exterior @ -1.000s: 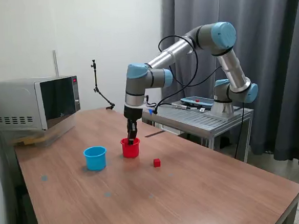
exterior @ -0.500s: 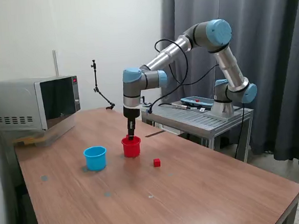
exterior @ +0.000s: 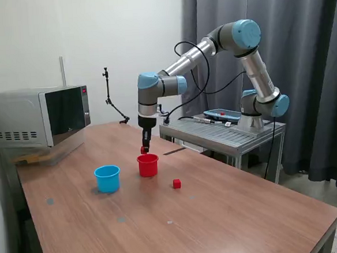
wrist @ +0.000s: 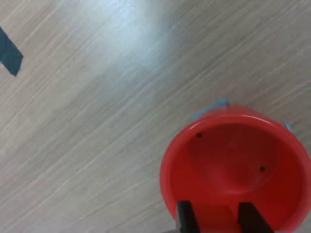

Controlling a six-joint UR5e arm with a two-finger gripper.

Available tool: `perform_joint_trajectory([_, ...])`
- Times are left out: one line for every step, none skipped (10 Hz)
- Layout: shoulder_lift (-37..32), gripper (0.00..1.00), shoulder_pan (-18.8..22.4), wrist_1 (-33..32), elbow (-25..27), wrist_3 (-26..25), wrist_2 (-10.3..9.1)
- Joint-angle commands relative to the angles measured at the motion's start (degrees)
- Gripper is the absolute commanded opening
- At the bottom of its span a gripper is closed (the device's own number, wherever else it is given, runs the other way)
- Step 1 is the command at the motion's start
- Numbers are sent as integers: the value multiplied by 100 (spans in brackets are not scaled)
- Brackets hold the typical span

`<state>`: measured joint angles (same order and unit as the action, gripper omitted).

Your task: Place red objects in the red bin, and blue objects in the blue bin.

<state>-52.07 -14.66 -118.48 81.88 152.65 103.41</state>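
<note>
The red cup (exterior: 148,165) stands on the wooden table, and the light blue cup (exterior: 107,178) stands to its left in the exterior view. My gripper (exterior: 143,149) hangs just above the red cup's far rim, and a small red piece shows at its tip, which looks like a red cube. In the wrist view the two black fingertips (wrist: 184,217) frame a red patch over the red cup (wrist: 233,160), whose inside looks empty. A second red cube (exterior: 176,184) lies on the table to the exterior view's right of the red cup. No blue cubes are in view.
A microwave (exterior: 38,118) stands at the table's far left in the exterior view. A metal side table (exterior: 232,132) carries the arm's base behind the wooden table. A thin black stand (exterior: 111,98) rises at the back. A dark tape mark (wrist: 9,51) is on the wood.
The gripper has kept its height and moved a short way level over the table. The cups and the loose red cube have not moved.
</note>
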Motion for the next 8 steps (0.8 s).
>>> perform_joint_trajectory([-66, 0, -11, -9, 3, -8, -31])
perform_joint_trajectory([-66, 0, -11, -9, 30, -16, -127])
perform_joint_trajectory([-75, 0, 7, -9, 65, -8, -285])
perform_joint_trajectory([-75, 0, 7, -9, 91, -16, -286])
perform_joint_trajectory([-75, 0, 7, -9, 126, -16, -286])
perform_joint_trajectory([-75, 0, 7, -9, 135, -16, -286])
perform_joint_trajectory([-75, 0, 7, -9, 144, -25, -286])
perform_joint_trajectory([-66, 0, 15, -9, 144, -51, -286])
